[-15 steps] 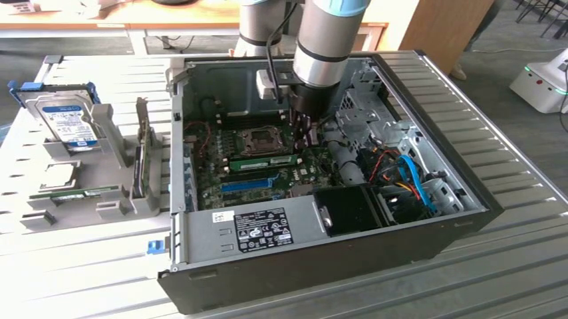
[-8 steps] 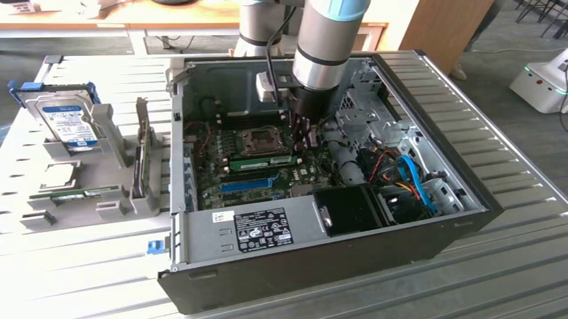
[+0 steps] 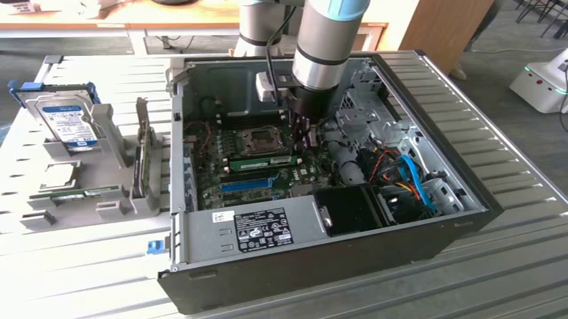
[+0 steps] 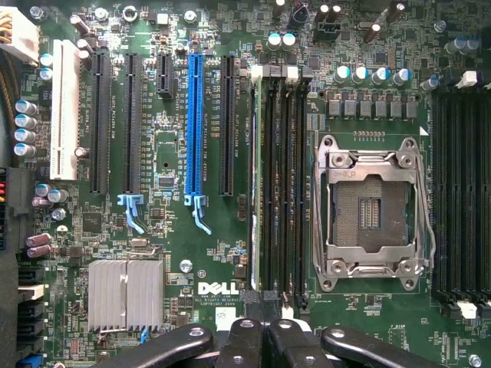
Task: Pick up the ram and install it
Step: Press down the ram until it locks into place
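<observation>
One arm: the silver-and-blue arm comes down almost straight from above into the open computer case, its wrist over the middle of the green board.
Gripper: the gripper points straight down at the board, just above it, over one end of the memory slots.
Jaws: pressed together, the two black fingers side by side with nothing between them.
Ram: one green ram stands on edge in the outermost black slot of the row beside the processor socket. It is not in the jaws; the fingertips sit just past its end, near the white latch.
Slots: four memory slots in that row, one filled and three bare.
Blue slot: one long blue slot, parallel to the ram and a little apart from it, on the side away from the socket.
Hard drive: one hard drive with a blue-white label, upright in a grey rack outside the case, on the exterior view's left.
</observation>
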